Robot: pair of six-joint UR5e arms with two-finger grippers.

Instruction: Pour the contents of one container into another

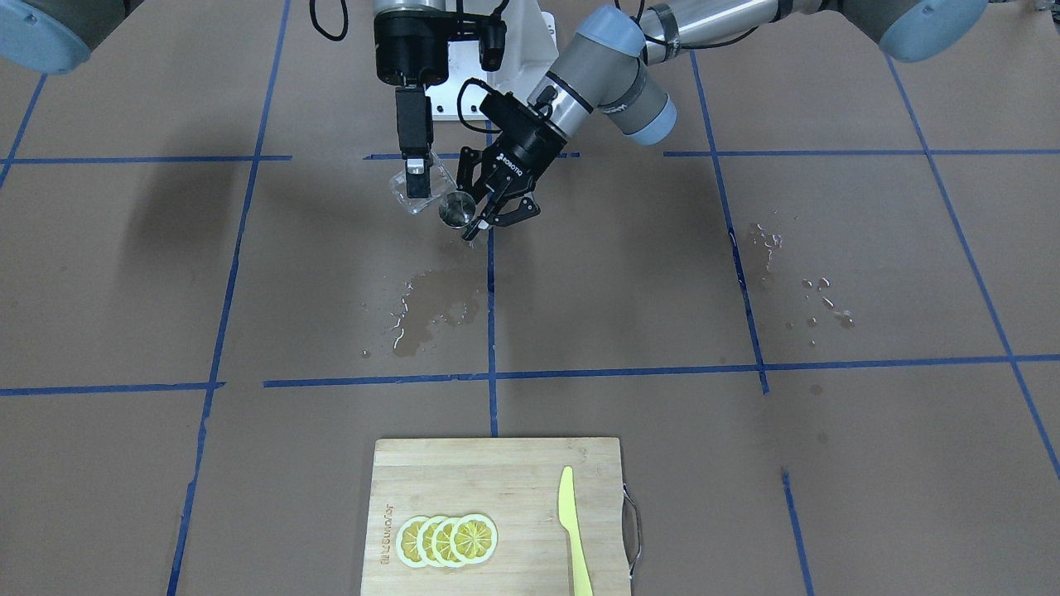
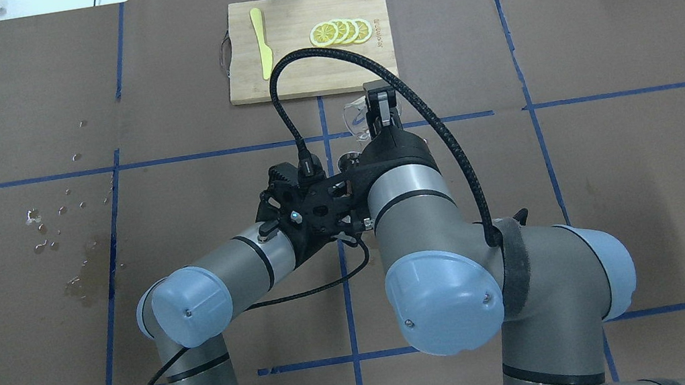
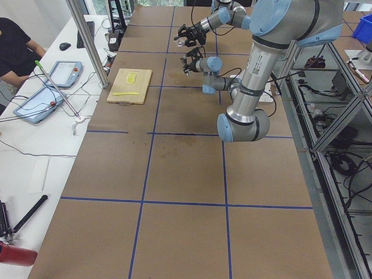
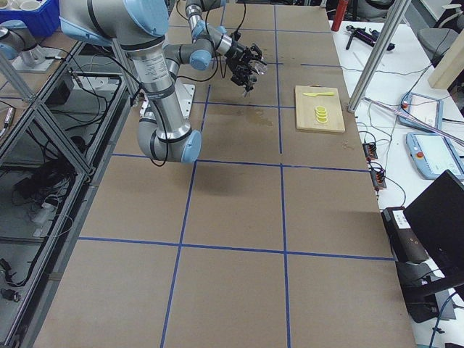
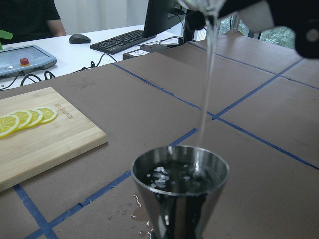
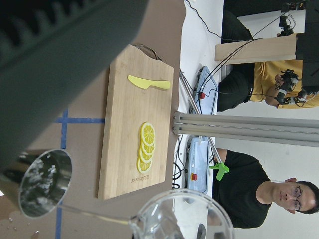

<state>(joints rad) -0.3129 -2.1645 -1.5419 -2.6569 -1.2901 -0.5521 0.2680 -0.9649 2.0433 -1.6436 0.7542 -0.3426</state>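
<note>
My right gripper (image 1: 416,178) is shut on the small clear glass cup (image 1: 411,195) and holds it tilted above the table. Just beside and below it, my left gripper (image 1: 480,212) is shut on the silver metal jigger (image 1: 455,209), which stands upright in the air. In the left wrist view a thin stream of water (image 5: 209,74) falls from the cup's lip into the jigger (image 5: 180,191), whose upper cone holds rippling water. The right wrist view shows the cup's rim (image 6: 182,219) close up and the jigger (image 6: 45,181) below it. Overhead, the arms hide most of both vessels.
A wooden cutting board (image 1: 431,472) with several lemon slices (image 1: 447,540) and a yellow knife (image 1: 573,530) lies at the table's operator side. Water puddles (image 1: 426,314) lie under the grippers, and drops (image 1: 816,298) lie farther off. Operators sit beyond the table.
</note>
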